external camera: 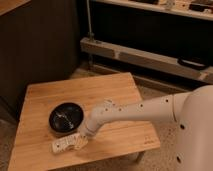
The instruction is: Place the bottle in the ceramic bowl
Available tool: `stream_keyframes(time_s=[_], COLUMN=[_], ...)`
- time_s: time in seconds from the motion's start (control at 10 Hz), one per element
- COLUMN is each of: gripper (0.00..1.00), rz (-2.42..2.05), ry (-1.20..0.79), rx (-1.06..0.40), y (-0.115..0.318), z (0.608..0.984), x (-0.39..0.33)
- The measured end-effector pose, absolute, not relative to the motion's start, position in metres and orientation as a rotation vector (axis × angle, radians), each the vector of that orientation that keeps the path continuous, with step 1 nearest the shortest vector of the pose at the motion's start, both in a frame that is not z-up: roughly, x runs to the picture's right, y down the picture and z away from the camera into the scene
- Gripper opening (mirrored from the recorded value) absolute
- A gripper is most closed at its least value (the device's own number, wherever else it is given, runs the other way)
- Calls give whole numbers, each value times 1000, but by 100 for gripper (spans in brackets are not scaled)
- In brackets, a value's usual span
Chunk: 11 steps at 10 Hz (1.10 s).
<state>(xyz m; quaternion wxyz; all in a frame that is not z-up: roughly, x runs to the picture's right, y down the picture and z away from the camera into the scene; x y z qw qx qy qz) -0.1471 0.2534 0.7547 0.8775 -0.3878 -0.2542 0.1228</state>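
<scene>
The white bottle (65,145) lies on its side on the wooden table (120,90), near the front left edge. The glossy black ceramic bowl (65,118) sits just behind it, with pale marks inside and nothing else in it. My gripper (81,141) is down at the bottle's right end, touching or almost touching it. The white arm (145,109) reaches in from the right, across the front of the table.
The table is low and its front edge runs close under the bottle. A dark cabinet wall stands behind on the left. A metal shelf rail (150,56) runs along the back right. The floor around the table is speckled.
</scene>
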Motion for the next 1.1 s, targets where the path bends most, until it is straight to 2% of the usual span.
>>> stream_keyframes(time_s=[0.1, 0.2, 0.7, 0.8, 1.1], gripper=[63, 55, 5, 0, 0], rz=[256, 254, 254, 246, 212], ry=[-527, -523, -511, -506, -507], rx=[-819, -827, -860, -863, -842], y=[256, 258, 265, 264, 248], z=[755, 756, 756, 755, 737], x=[-148, -149, -149, -148, -151])
